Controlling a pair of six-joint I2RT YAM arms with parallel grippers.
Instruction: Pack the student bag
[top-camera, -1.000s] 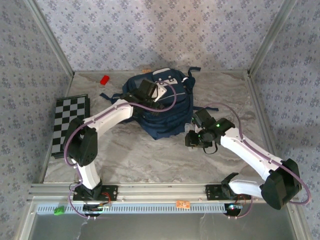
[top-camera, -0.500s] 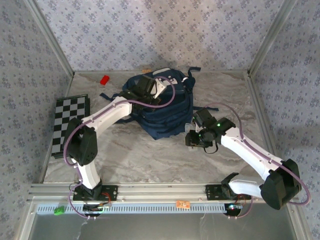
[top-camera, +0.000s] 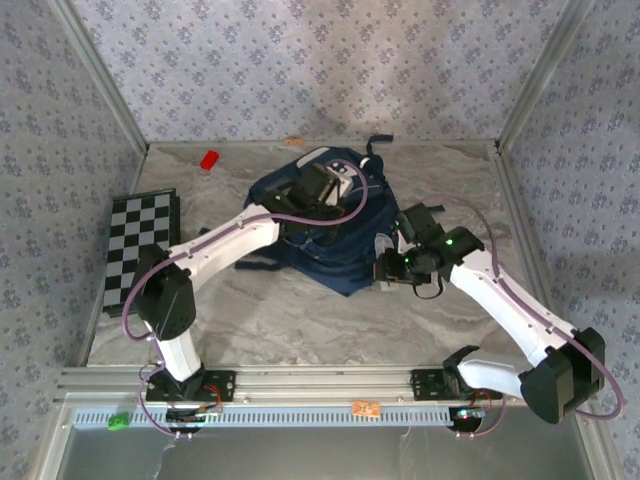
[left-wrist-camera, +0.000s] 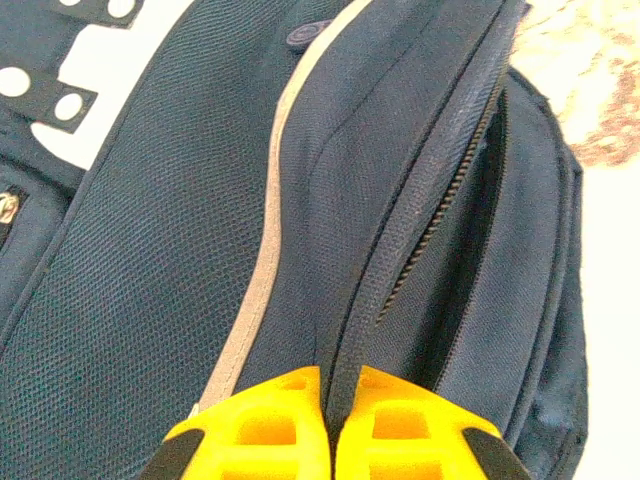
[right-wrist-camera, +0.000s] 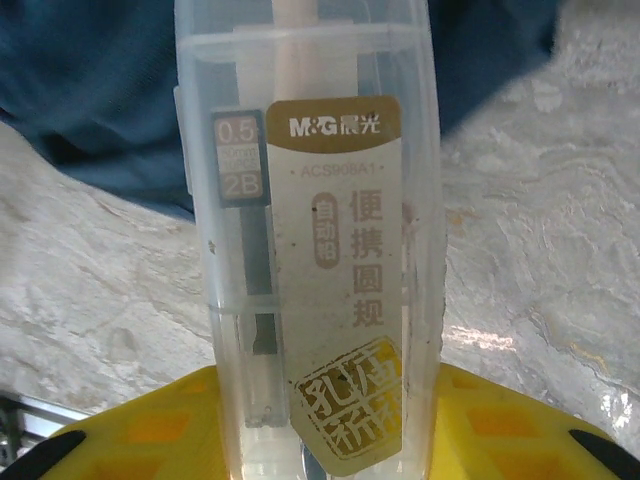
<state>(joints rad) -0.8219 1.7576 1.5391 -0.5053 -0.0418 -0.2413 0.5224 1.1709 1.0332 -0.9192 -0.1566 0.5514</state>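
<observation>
The student bag (top-camera: 300, 240), navy blue with white patches, lies in the middle of the table. My left gripper (top-camera: 322, 186) is on top of it. In the left wrist view the bag's (left-wrist-camera: 150, 260) zipper mouth (left-wrist-camera: 455, 220) gapes partly, and the left gripper (left-wrist-camera: 329, 376) is shut on the fabric edge beside that zipper. My right gripper (top-camera: 390, 266) hovers at the bag's right corner. It is shut on a clear plastic case (right-wrist-camera: 330, 200) with a gold and white label, which sticks out forward between the yellow fingers (right-wrist-camera: 500, 410).
A black-and-white checkerboard (top-camera: 140, 250) lies at the table's left edge. A small red object (top-camera: 209, 159) sits at the back left, and a small orange bit (top-camera: 293, 142) lies by the back wall. Metal frame posts and patterned walls enclose the marble table (top-camera: 260, 310).
My left gripper closed on the bag's zipper edge and shifted right, dragging the bag toward the right arm. The right gripper with the case moved slightly up and right.
</observation>
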